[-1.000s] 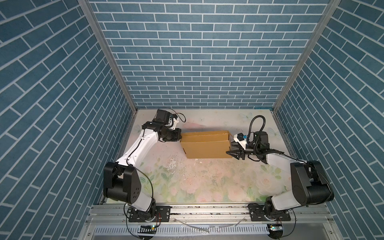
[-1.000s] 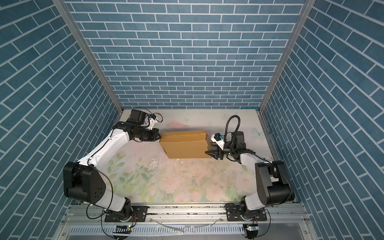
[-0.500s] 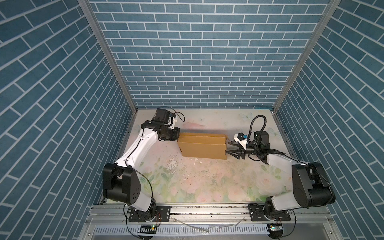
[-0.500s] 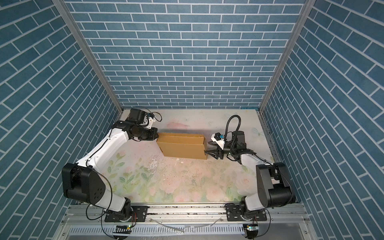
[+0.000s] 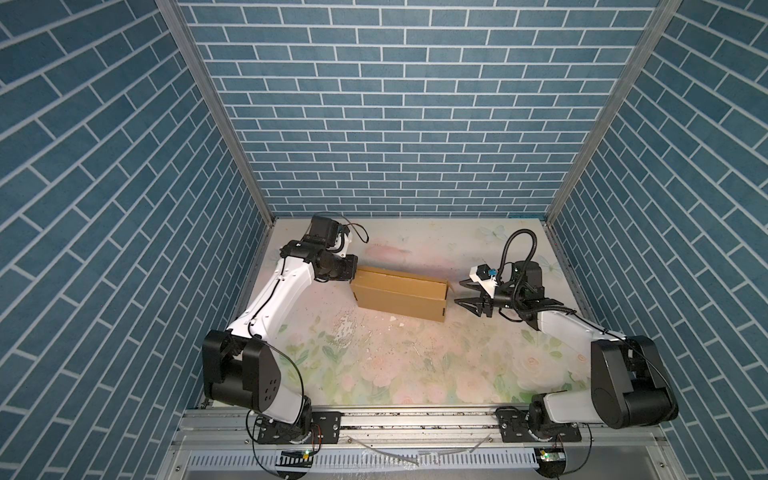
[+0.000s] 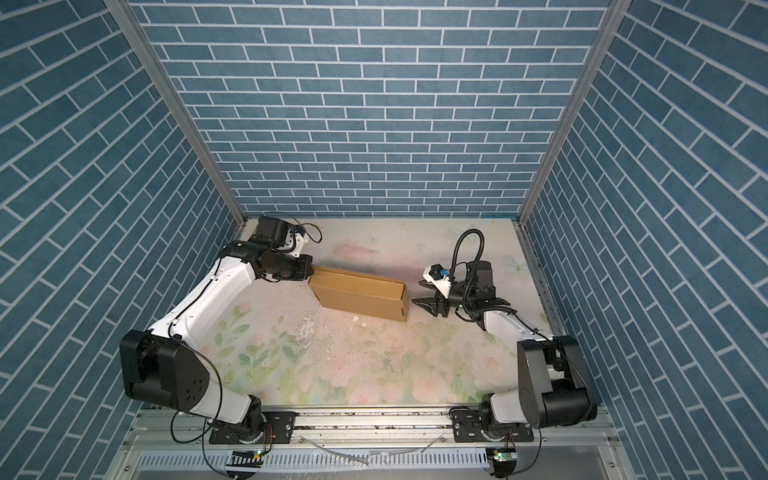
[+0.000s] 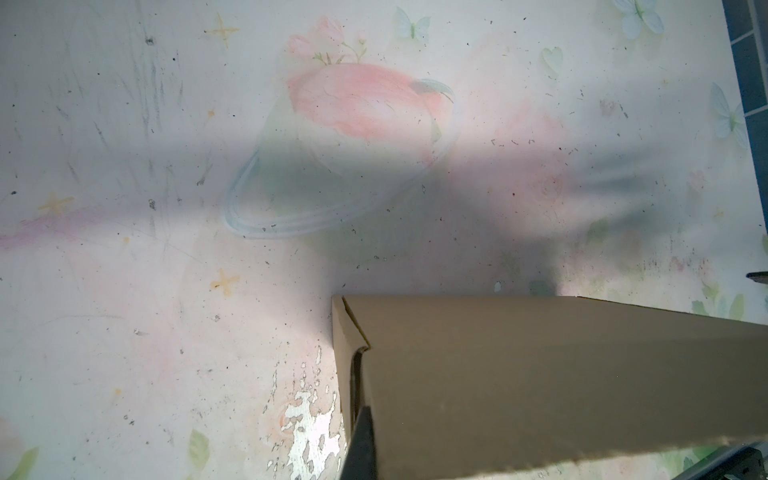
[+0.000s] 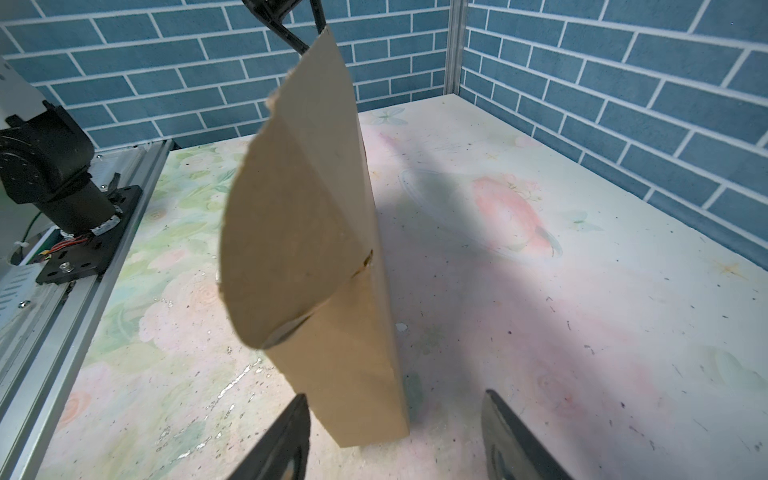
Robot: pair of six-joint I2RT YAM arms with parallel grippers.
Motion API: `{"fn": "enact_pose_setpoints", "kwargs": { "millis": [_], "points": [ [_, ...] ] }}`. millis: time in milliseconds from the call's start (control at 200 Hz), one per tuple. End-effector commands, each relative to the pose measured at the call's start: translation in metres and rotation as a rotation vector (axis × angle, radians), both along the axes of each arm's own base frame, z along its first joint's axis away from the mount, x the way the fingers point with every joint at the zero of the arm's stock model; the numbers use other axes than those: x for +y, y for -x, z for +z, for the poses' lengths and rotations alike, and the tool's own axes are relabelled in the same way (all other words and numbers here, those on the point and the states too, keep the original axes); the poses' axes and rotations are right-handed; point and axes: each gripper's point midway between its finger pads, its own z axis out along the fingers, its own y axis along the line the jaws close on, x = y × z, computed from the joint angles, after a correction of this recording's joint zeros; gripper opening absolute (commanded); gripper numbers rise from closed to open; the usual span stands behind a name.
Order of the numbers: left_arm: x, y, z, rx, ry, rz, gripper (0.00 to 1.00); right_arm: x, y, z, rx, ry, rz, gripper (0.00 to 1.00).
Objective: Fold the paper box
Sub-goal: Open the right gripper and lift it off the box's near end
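Note:
The paper box point(image 5: 399, 297) point(image 6: 359, 299) is a plain brown cardboard box lying across the back middle of the table, its right end nearer the front. My left gripper point(image 5: 352, 275) point(image 6: 309, 272) is at the box's left end, shut on its edge. In the left wrist view one dark finger point(image 7: 361, 440) sits in a gap beside the box point(image 7: 540, 374). My right gripper point(image 5: 458, 292) point(image 6: 416, 291) point(image 8: 395, 397) stands open just off the box's right end, holding nothing. In the right wrist view a rounded flap bulges from the box point(image 8: 316, 232).
The floral table mat point(image 5: 415, 365) has scuffed white patches point(image 5: 345, 328) in front of the box. Blue brick walls close the back and both sides. An aluminium rail point(image 5: 415, 419) with both arm bases runs along the front edge.
The box has swung with my left gripper: its left end went slightly left and its right end came toward the front. The right gripper has stayed open beside the box's right end.

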Motion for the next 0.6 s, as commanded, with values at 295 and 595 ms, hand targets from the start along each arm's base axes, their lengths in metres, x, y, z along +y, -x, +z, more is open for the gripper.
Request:
{"fn": "enact_pose_setpoints", "kwargs": {
  "millis": [295, 595],
  "points": [
    [-0.005, -0.006, 0.006, -0.017, 0.009, 0.008, 0.00, -0.026, -0.041, 0.047, 0.058, 0.058, -0.363, 0.38],
    [-0.007, -0.008, 0.001, -0.007, 0.006, 0.012, 0.00, -0.031, -0.041, 0.069, 0.255, 0.185, -0.581, 0.25]
  ]
}}
